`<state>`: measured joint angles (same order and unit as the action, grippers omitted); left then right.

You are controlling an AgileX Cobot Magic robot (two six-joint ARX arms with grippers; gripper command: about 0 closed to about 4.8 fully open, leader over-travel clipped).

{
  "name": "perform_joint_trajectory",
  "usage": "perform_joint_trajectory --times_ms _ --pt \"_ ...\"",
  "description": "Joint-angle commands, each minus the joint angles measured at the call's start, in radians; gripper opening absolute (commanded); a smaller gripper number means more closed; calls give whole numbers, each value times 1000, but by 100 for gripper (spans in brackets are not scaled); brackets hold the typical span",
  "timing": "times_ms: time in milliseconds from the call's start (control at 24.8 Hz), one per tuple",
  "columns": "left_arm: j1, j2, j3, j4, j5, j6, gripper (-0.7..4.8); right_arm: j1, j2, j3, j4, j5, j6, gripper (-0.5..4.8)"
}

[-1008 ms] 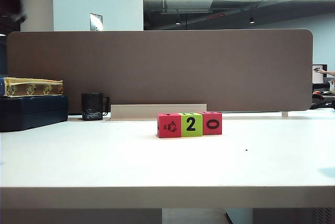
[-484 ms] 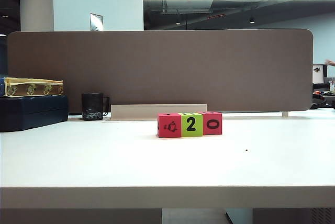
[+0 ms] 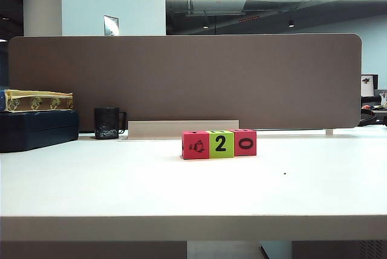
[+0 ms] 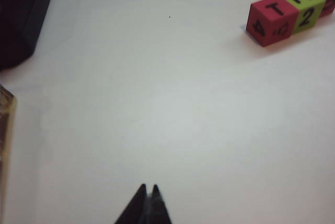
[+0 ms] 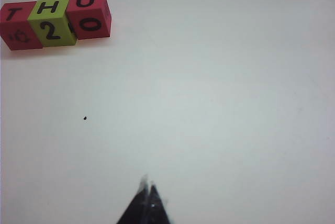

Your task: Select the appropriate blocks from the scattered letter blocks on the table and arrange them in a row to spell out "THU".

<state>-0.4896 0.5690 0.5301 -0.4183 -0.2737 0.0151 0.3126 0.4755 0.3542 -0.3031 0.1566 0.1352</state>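
Step in hand: the row looks finished, so I judge the job now is to back both arms off without nudging the blocks.
Blocks: three small cubes, red, lime green, red (image 3: 219,143), touching in a row mid-table, far side, tops reading T, H, U (image 5: 52,8).
Table: wide white desktop (image 3: 121,186).
Left gripper (image 4: 147,190): jaws pressed together, empty, near-left, well apart from the row.
Right gripper (image 5: 147,187): tips together, empty, near-right, well clear.

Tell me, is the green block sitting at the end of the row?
No, the green block sits in the middle, between the two red blocks.
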Motion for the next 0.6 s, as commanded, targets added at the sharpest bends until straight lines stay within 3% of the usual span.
perform_joint_trajectory --times_ms 40,121,202,242,444,524,605 --pt "5 -1 -22 108 -121 56 -5 0 -1 4 16 -1 3 -5" --pt "28 -10 -55 227 -176 46 -5 0 -1 4 16 -1 3 -5" --pt "140 -64 -147 454 -103 5 -5 0 -1 4 16 -1 3 -5" --pt "183 -86 -174 484 -50 -4 -5 0 -1 4 16 -1 3 -5" --pt "394 -203 -268 485 179 -37 -5 0 -1 4 15 -1 3 -5" --pt "526 -290 -337 477 304 -75 -5 0 -1 4 16 -1 3 -5" --pt "583 -365 -400 476 331 -97 -5 0 -1 4 16 0 3 -5"
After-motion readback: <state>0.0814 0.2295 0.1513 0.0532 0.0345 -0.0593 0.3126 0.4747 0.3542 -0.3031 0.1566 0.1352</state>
